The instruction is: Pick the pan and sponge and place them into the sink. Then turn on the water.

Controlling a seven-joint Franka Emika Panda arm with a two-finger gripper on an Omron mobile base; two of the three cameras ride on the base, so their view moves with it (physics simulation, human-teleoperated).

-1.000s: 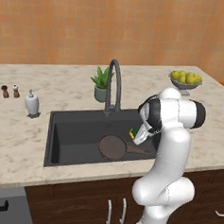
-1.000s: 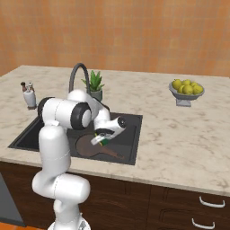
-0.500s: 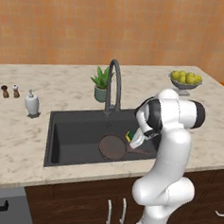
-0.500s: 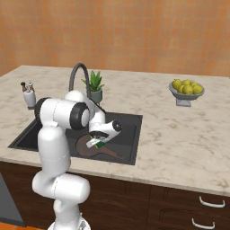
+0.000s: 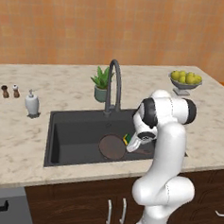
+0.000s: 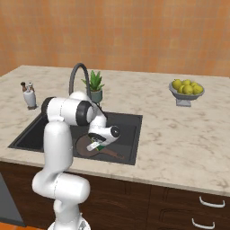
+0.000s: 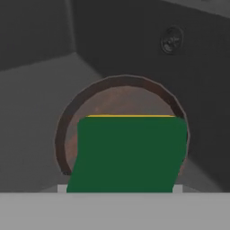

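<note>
The dark brown pan [image 5: 111, 147] lies on the floor of the dark grey sink [image 5: 60, 129], handle pointing right. My gripper [image 5: 132, 144] hangs low in the basin at the pan's right edge, shut on the green and yellow sponge [image 5: 127, 139]. In the hand view the sponge [image 7: 128, 152] fills the space between the fingers, held just above the pan [image 7: 126, 94], with the drain [image 7: 170, 40] beyond. From the right base the gripper [image 6: 95, 145] sits over the pan [image 6: 82, 146]. No water runs from the gooseneck faucet [image 5: 113, 83].
A potted plant [image 5: 102, 85] stands behind the faucet. A white soap dispenser [image 5: 32, 103] and two small shakers [image 5: 9, 91] sit on the counter left of the sink. A bowl of lemons [image 5: 185, 80] is at the far right.
My gripper has sunk a little deeper into the sink with the sponge, closer to the pan. The pan has stayed where it was.
</note>
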